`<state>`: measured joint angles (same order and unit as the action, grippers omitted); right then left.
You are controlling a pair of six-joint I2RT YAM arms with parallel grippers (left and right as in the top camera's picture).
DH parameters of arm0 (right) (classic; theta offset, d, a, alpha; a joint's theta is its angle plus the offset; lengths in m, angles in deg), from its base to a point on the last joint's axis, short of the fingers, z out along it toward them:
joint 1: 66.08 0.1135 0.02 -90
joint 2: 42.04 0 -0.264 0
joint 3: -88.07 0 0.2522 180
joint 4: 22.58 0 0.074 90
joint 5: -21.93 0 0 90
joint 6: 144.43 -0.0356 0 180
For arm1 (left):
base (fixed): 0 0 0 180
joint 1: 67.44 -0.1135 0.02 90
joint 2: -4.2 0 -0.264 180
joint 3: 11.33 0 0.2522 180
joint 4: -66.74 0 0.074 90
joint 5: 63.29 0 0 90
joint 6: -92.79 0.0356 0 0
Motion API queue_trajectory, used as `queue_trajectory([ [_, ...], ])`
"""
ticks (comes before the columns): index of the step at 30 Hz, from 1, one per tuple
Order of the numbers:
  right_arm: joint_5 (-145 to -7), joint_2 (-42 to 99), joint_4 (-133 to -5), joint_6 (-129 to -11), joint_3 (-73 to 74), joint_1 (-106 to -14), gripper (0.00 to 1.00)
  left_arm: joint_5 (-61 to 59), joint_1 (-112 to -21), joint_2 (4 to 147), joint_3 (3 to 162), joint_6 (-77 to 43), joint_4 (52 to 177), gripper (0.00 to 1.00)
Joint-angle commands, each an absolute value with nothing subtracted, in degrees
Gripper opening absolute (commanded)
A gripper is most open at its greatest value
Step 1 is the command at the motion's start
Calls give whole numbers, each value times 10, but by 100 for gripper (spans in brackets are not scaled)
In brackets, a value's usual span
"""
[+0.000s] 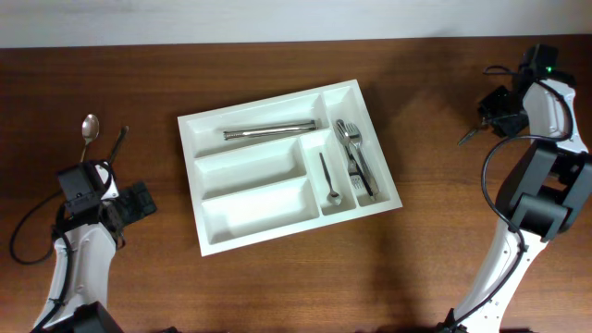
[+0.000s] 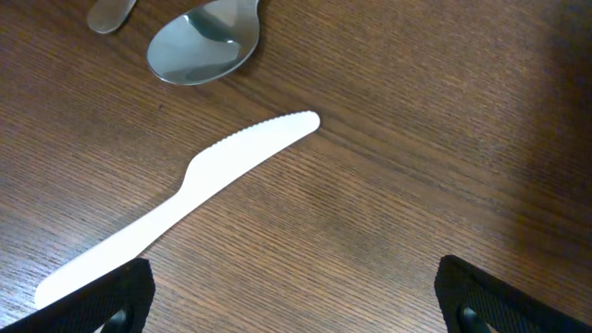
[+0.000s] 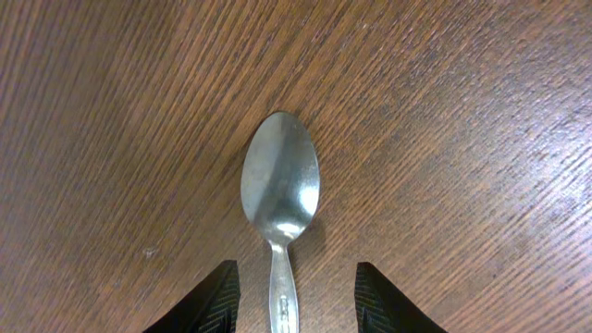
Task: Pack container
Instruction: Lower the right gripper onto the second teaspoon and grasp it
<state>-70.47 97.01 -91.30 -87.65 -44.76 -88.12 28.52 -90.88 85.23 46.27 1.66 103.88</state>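
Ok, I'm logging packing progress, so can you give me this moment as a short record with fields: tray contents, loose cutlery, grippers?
tray: white, five compartments, mid-table
top long compartment: long metal cutlery, type unclear
other two long compartments: empty
narrow middle compartment: small spoon
right compartment: forks
left gripper: open, over a white plastic knife lying on the table; spoon bowl beyond it
right gripper: open, fingers either side of a metal spoon, not touching it

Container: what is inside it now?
The container holds a long metal utensil in its far long compartment, a small spoon in the short narrow one, and forks in the right one, overlapping so their count is hidden. Two long compartments look bare.
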Motion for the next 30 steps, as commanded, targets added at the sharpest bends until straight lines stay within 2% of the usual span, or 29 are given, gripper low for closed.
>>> queue_trajectory([
  [1,-686,982,-904,-886,-448,-883,41,286,-912,855,473,24,1040,99],
  [9,-674,986,-881,-886,-448,-882,37,286,-912,855,473,24,1040,99],
  [24,-674,1006,-877,-889,-448,-867,38,286,-912,855,473,24,1040,99],
  [26,-673,1010,-878,-888,-448,-867,33,286,-912,855,473,24,1039,99],
  [28,-674,1014,-880,-888,-448,-867,20,286,-912,855,473,24,1040,99],
  [30,-674,1016,-882,-888,-448,-867,15,286,-912,855,473,24,1040,99],
])
